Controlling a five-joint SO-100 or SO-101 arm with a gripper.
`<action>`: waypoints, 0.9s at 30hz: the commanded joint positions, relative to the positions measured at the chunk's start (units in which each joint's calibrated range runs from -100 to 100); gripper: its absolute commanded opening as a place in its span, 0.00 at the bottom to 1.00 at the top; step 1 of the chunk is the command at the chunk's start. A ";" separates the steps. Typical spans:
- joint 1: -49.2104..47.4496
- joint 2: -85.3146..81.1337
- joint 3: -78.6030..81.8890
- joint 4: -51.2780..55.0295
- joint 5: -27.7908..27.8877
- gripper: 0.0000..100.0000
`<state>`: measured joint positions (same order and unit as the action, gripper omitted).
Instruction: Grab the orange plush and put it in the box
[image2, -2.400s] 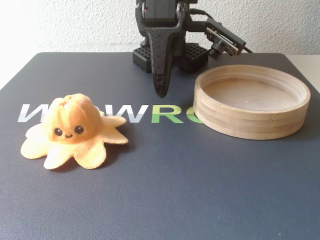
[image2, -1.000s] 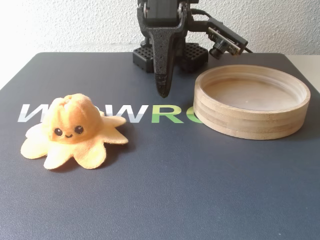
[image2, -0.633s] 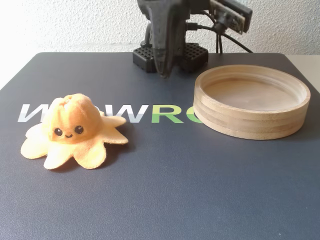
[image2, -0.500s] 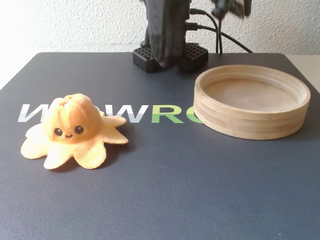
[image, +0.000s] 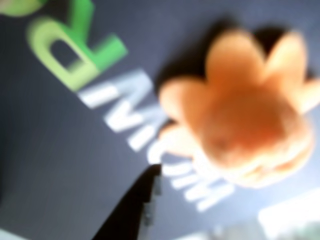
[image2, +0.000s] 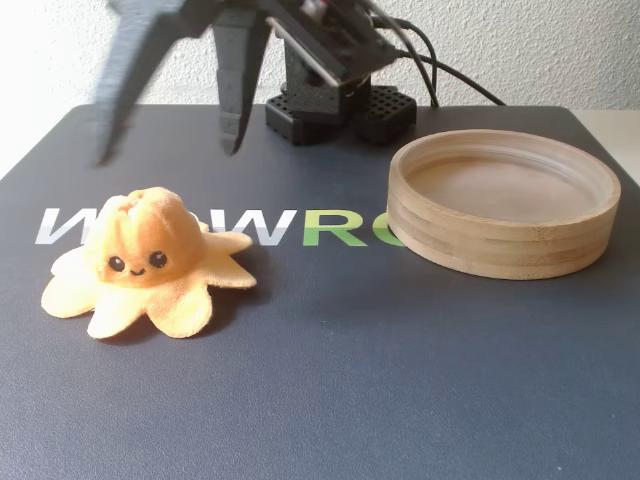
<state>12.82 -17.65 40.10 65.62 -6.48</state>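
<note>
Orange plush octopus (image2: 148, 262) sits upright on the dark mat (image2: 330, 380) near its left edge in the fixed view, over the white lettering (image2: 262, 227), untouched. The gripper (image2: 165, 150) hangs above and behind it with jaws spread wide, empty. The round wooden tray (image2: 503, 200) lies well apart toward the mat's right edge. The wrist view is blurred, with the plush (image: 245, 125) beyond one dark fingertip (image: 142, 200).

There is one orange plush (image2: 148, 262), lying at the near left of the fixed view, and one box (image2: 503, 202), a round wooden tray at the right. One arm hangs at the far side with one gripper (image2: 168, 152) that has two fingers, and everything sits on one dark mat (image2: 340, 380) printed with a single row of white and green letters (image2: 270, 227).
</note>
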 joint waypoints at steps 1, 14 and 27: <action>1.34 6.02 -6.37 0.36 -0.73 0.50; 0.59 24.65 -16.89 -0.33 -6.03 0.49; -2.77 24.90 -23.96 -1.29 -5.50 0.03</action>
<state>12.68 8.72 20.16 63.99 -12.15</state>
